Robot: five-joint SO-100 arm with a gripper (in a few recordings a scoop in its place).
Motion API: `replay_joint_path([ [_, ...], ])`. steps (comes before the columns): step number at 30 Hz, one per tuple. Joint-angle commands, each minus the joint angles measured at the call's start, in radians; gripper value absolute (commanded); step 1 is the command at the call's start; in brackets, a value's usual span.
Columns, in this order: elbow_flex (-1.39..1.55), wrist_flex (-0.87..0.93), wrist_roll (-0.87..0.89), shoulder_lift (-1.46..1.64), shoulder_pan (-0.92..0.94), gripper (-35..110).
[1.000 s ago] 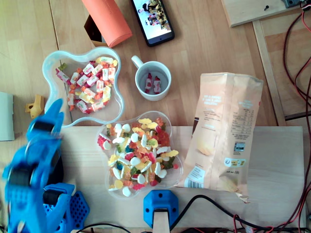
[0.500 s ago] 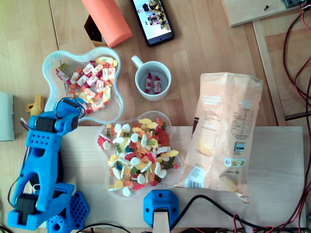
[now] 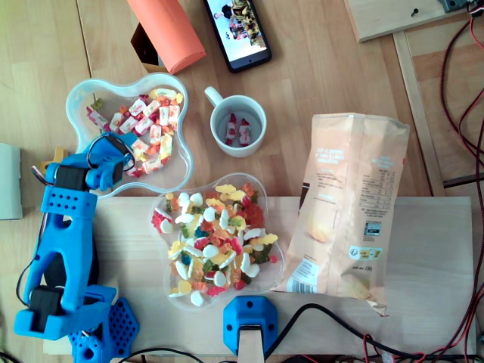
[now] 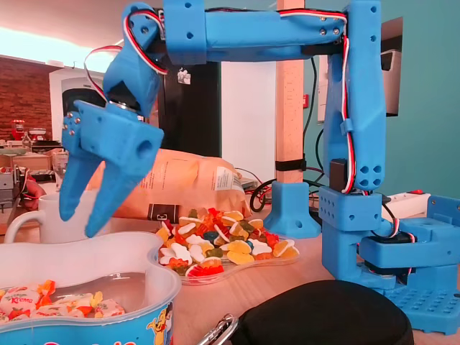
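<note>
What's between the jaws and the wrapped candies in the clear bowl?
Only air. In the fixed view the gripper hangs open over the clear bowl, with a bare gap below its tips down to the wrapped candies.

Overhead view:
- gripper (image 3: 112, 157) over lower left part of candy bowl (image 3: 76, 102)
- wrapped candies (image 3: 144, 128) in bowl
- mug (image 3: 240, 149) right of bowl, two candies (image 3: 237, 131) in it
- gummy plate (image 3: 171, 295) below bowl and mug, on wooden board (image 3: 423, 265)
- snack bag (image 3: 352, 204) right of plate, lower part on board
- phone (image 3: 237, 32) above mug
- tube (image 3: 166, 30) left of phone, above bowl

Fixed view:
- gripper above bowl rim, mug just behind it
</note>
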Motion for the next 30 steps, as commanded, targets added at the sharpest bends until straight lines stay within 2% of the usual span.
replay_joint_path([
  [1, -0.038, 0.035, 0.166, 0.018, 0.015, 21],
  [10, 0.209, 0.017, 0.189, 0.014, 0.043, 21],
  [20, 0.206, 0.012, 0.19, 0.015, 0.043, 21],
  [30, 0.183, -0.158, 0.19, 0.012, 0.038, 21],
])
